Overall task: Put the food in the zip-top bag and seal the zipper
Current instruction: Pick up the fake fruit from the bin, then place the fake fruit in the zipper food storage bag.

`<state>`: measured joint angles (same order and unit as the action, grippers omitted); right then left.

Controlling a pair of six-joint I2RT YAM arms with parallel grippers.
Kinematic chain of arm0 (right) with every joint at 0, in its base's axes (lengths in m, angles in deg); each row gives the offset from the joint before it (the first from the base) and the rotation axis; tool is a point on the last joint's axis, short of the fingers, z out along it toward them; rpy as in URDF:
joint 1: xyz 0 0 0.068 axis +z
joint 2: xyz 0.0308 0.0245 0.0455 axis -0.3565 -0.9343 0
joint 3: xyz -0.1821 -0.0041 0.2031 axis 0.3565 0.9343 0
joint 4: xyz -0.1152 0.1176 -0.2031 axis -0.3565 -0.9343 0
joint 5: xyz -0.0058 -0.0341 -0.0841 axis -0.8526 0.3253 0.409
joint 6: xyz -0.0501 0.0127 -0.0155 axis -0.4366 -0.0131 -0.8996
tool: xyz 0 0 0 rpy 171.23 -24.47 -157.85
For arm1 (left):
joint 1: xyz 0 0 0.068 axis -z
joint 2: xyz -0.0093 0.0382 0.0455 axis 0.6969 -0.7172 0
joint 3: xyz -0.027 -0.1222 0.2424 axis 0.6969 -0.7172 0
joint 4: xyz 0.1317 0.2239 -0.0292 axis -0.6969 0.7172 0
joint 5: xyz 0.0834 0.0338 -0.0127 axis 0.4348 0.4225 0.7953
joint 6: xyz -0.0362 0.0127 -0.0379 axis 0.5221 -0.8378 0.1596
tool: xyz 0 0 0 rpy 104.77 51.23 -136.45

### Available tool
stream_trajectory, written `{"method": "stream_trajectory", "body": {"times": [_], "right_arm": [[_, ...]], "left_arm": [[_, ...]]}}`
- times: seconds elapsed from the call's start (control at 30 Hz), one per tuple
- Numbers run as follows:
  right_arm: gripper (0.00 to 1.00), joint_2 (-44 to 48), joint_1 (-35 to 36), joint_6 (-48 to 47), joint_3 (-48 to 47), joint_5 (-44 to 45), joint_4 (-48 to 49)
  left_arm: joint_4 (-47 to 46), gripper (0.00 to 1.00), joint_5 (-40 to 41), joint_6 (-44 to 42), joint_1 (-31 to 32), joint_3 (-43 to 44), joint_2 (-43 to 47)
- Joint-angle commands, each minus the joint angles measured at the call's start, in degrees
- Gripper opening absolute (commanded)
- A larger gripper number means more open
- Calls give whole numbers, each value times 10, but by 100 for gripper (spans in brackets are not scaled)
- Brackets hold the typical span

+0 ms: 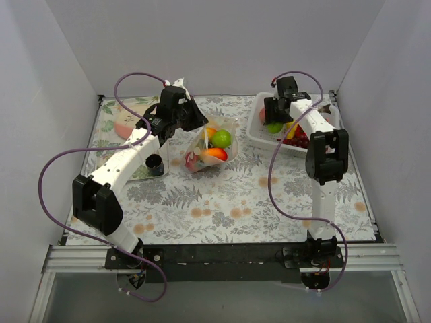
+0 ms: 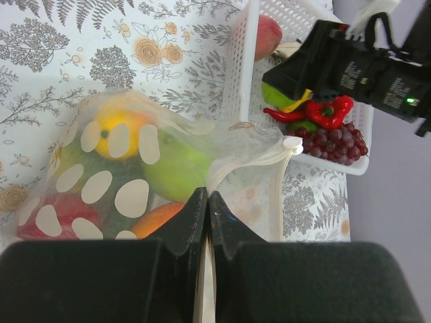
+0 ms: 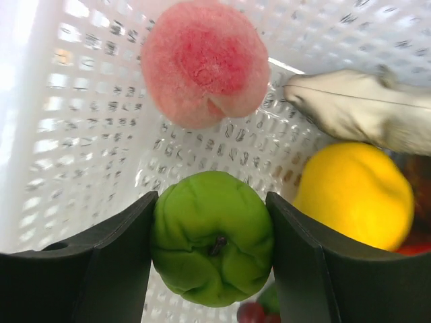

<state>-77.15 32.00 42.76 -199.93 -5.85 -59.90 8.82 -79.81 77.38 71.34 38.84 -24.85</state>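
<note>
Grip on both sides is the picture at the right claw [image 3: 212, 202]: its jaws stand against the two flanks of a green fruit [image 3: 209, 249], which is still low in the white basket [image 3: 67, 134] but already being lifted. Around it lie a peach [image 3: 202, 64], a yellow fruit [image 3: 353, 195] and a pale thing I cannot name. The left wrist view adds a red chilli [image 2: 326, 111] and dark grapes [image 2: 340, 141] elsewhere in the basket. The left claw [image 2: 205, 195] is closed flat, pinching a fold of the zip-top bag [image 2: 128, 168] near its mouth and holding that edge up, while the bag's belly rests on the counter [image 1: 236, 202], apart from the basket. Inside the bag several pieces of food show: a yellow-orange one, a green one, a red one and an orange one. I judge the task partway: some loading is done, at least five pieces wait in the basket, and the zipper [image 2: 269, 156] hangs slack and unsealed. In the way: the peach and the yellow fruit crowd the green fruit, and the bag's mouth sags rather than gapes, so dropping food in may need care.
</note>
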Motion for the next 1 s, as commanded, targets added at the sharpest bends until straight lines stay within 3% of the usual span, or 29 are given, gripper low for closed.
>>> {"method": "stream_trajectory", "body": {"times": [0.0, 0.23, 0.47, 0.57, 0.7, 0.77, 0.8, 0.9, 0.97], "right_arm": [[29, 115, -2, 35, -9, 13, -20], [26, 234, 28, 53, 83, -13, 2], [26, 329, 170, 79, 114, 35, 7], [27, 337, 235, 90, 111, 83, 1], [29, 335, 275, 111, 123, 81, 16], [38, 322, 286, 111, 124, 70, 15], [51, 316, 287, 111, 121, 66, 8], [77, 311, 289, 110, 127, 41, 13], [84, 316, 289, 107, 132, 18, 21]], "left_arm": [[-13, 0, 7, 8, -3, 10, 17], [-17, 0, 9, 22, -3, 9, 8], [-15, 0, 8, 31, -5, 12, -1], [-15, 0, 8, 32, -6, 12, -2], [-15, 0, 8, 32, -7, 10, -2], [-15, 0, 7, 33, -8, 9, -2], [-15, 0, 7, 33, -8, 9, -2], [-15, 0, 7, 32, -9, 7, 0], [-16, 0, 6, 32, -9, 6, 1]]}}
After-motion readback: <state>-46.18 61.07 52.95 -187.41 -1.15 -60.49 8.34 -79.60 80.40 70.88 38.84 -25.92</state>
